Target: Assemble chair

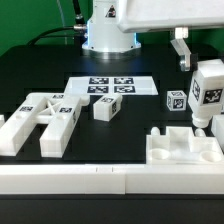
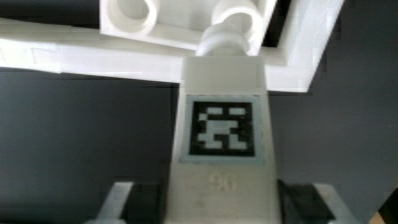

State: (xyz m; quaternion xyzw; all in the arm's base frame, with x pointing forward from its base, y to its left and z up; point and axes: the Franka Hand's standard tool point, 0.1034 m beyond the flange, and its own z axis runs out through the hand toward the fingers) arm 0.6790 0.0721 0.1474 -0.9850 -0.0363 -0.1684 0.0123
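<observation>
Gripper [image 2: 214, 196] clamped on chair leg [image 1: 208, 90]. In the wrist view both fingers [image 2: 121, 198] press the leg's two sides near its close end.

Leg: chunky white bar with a square black-and-white tag on one flat face. In the exterior view it stands upright at the exterior view's right, long axis vertical or nearly so, tag face toward the camera. Narrow round peg end points down at the seat block [image 1: 185, 150]. The leg is off the table [image 1: 30, 70], over the seat block's far edge. In the wrist view the long axis runs straight away from the camera, tag in the middle of the face, and the round peg at the far end hangs above the white seat block, in line with a round hole. The peg is neither seated nor touching.

Seat block: flat on the table, front right in the exterior view, notched top edge visible.

Other loose chair parts, all lying on the table and apart from the leg:
- flat frame part [image 1: 40, 118] with crossing bars, at the exterior view's left
- short tagged block [image 1: 105, 108], centre, just in front of the marker board [image 1: 108, 87]
- small tagged cube [image 1: 175, 100], just left of the held leg in the exterior view
</observation>
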